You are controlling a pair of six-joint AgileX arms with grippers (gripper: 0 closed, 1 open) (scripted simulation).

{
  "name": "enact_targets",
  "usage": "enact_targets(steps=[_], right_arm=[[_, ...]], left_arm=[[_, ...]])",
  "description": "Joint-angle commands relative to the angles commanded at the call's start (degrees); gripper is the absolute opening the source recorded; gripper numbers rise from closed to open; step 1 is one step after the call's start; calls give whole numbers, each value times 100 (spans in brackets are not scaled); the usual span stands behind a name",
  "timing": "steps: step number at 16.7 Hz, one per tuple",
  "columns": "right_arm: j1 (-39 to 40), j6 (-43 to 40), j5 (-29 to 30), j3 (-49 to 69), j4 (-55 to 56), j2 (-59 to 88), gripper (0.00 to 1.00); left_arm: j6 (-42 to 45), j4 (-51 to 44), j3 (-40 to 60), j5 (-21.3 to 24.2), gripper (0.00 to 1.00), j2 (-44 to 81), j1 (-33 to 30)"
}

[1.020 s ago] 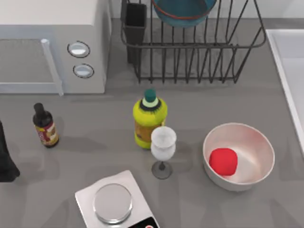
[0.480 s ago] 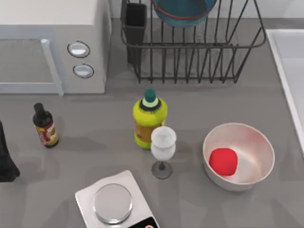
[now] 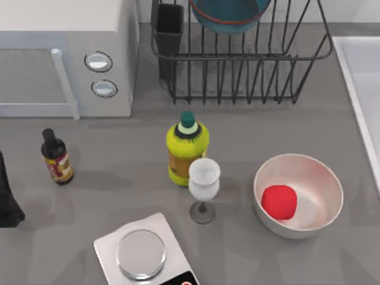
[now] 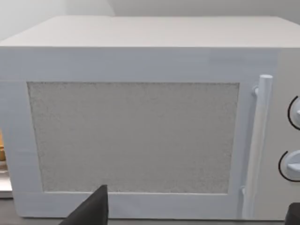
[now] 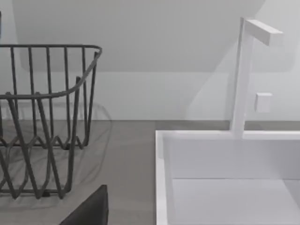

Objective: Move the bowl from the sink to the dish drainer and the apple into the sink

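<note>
The teal-blue bowl (image 3: 228, 15) with its orange-red rim line rests in the black wire dish drainer (image 3: 237, 65) at the back of the table. The red apple (image 3: 279, 202) lies inside a larger white bowl (image 3: 323, 178) at the front right. The white sink (image 3: 359, 77) runs along the right edge, and its rim (image 5: 161, 140) is close in the right wrist view. My left gripper (image 4: 197, 199) is open and faces the microwave door. My right gripper (image 5: 197, 201) is open, with one dark finger (image 5: 91, 208) showing, between drainer and sink.
A white microwave (image 3: 65, 53) fills the back left. A yellow-green bottle (image 3: 187, 151), a wine glass (image 3: 203, 187), a small dark sauce bottle (image 3: 57, 157) and a kitchen scale (image 3: 142, 255) stand mid-table. My left arm (image 3: 7, 202) is at the left edge. A faucet (image 5: 243, 70) rises behind the sink.
</note>
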Motion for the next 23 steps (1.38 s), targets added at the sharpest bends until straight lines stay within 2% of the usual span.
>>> enact_targets(steps=[11, 14, 18, 23], right_arm=[[1, 0, 0, 1, 0, 2, 100], [141, 146, 6, 309, -255, 355, 100], [618, 633, 7, 1379, -1101, 1657, 100], [1474, 1510, 1, 3251, -2616, 4357, 100]], left_arm=[[0, 0, 0, 0, 100, 0, 0], [0, 0, 0, 0, 100, 0, 0], [0, 0, 0, 0, 100, 0, 0], [0, 0, 0, 0, 100, 0, 0]])
